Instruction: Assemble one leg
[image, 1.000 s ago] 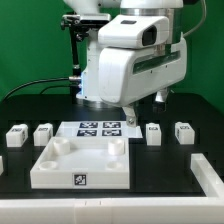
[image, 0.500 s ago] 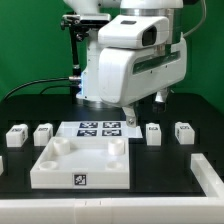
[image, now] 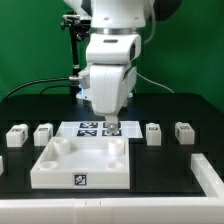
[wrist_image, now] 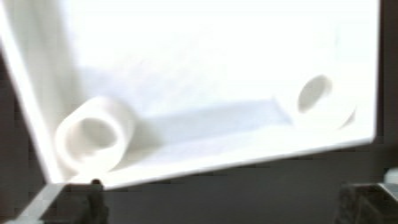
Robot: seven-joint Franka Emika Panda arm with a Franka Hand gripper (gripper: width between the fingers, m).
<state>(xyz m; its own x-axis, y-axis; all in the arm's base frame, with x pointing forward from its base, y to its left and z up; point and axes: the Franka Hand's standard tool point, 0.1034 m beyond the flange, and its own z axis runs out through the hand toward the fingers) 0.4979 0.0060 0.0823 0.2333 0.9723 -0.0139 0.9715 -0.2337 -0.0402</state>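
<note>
Four small white legs with square markers stand in a row on the black table: two at the exterior view's left (image: 15, 135) (image: 43, 131) and two at its right (image: 153, 133) (image: 183, 131). My gripper (image: 110, 124) hangs over the far edge of the large flat white square piece (image: 80, 165), well apart from every leg. In the wrist view the gripper (wrist_image: 228, 205) is open and empty, its dark fingers (wrist_image: 80, 200) wide apart. That view shows the square piece (wrist_image: 196, 70) with two round corner sockets; no leg shows there.
The marker board (image: 92, 128) lies behind the square piece, partly hidden by the gripper. A white block (image: 210, 176) sits at the exterior view's front right. A black stand and cables rise at the back (image: 72, 55).
The arm has swung toward the exterior view's left and turned its wrist. The gripper now hangs over the marker board and the square piece's far edge. The parts have not moved.
</note>
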